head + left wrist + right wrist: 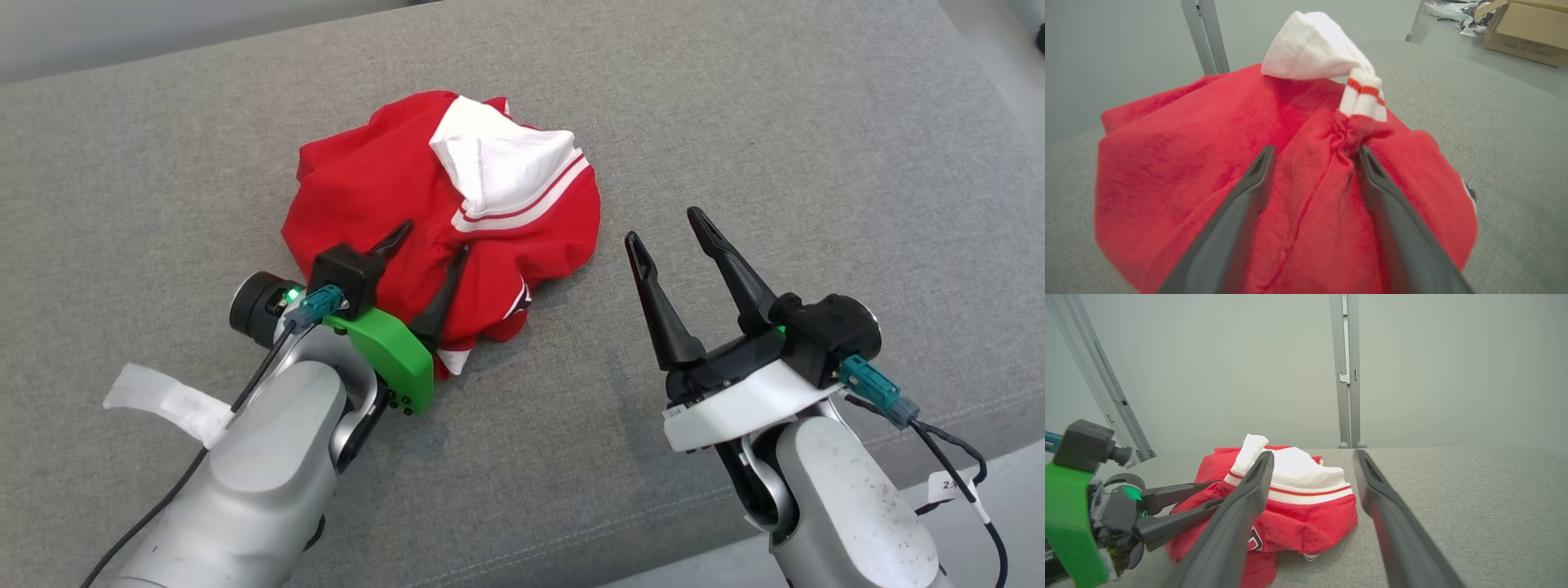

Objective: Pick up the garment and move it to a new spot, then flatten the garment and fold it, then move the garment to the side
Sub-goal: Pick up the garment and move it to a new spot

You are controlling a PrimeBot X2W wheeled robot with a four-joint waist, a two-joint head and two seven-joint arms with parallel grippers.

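Grey fabric cushion (735, 122), cardboard box (1527, 32) beyond it, metal post (1347, 375) behind

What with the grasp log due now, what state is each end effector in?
Left end effector: open, astride a fold of the red garment, not clamped.
Right end effector: open, holding nothing, beside the garment.

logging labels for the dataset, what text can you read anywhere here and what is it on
"2", then a mark I cannot make out: white tag on a cable.
Cardboard box: dark print, too blurred to read.
Garment badge: partly hidden in folds, unreadable.
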